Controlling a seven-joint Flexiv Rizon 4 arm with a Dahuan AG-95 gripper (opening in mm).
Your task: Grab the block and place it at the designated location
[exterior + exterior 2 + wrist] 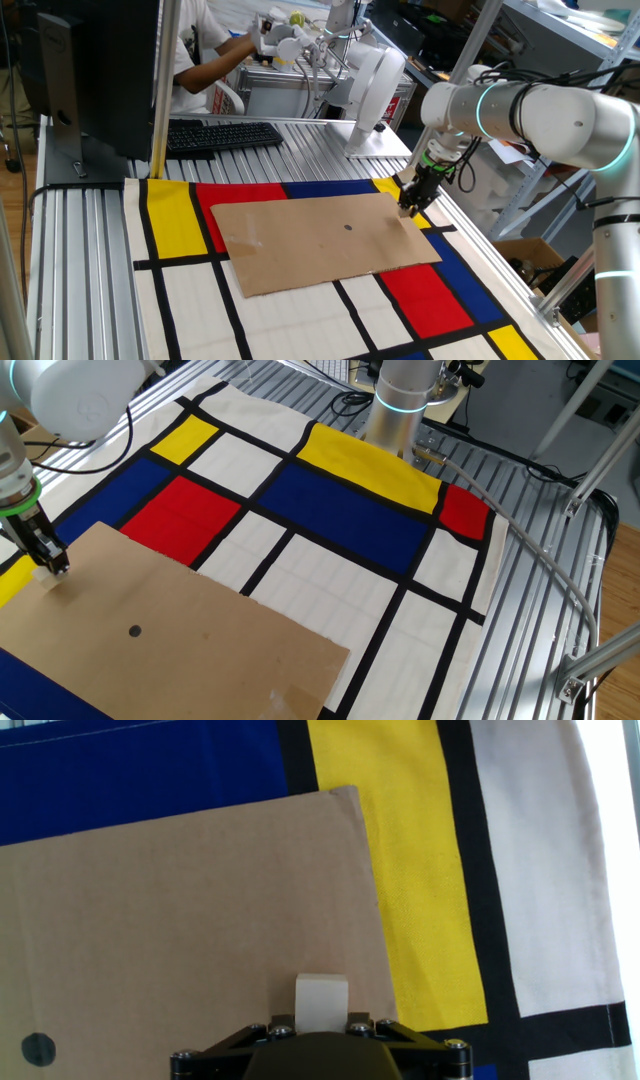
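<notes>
1. We find the gripper (411, 207) lowered over the far corner of the cardboard sheet (320, 240), at the edge nearest the arm's base.
2. In the hand view, the block (321, 1001) — a pale tan cube — sits directly ahead of the gripper (321, 1038) body, against the cardboard sheet (180, 920). The fingertips themselves show at the bottom of the frame, but we cannot tell from this view whether they clamp the block.
3. In the other fixed view, the dark fingers (50, 555) stand close together, narrow, their tips at the sheet's (170, 630) corner with the pale block just beneath them. We cannot confirm contact or grip there either.
4. That fixed view shows the block too; the hand view shows it as a cube.
5. The fixed views show what the hand view crops — the checked cloth (300, 300) of red, blue, yellow and white panels spread under the sheet, and a small dark dot (134, 630) marked mid-sheet, well apart from the gripper (52, 567).
</notes>
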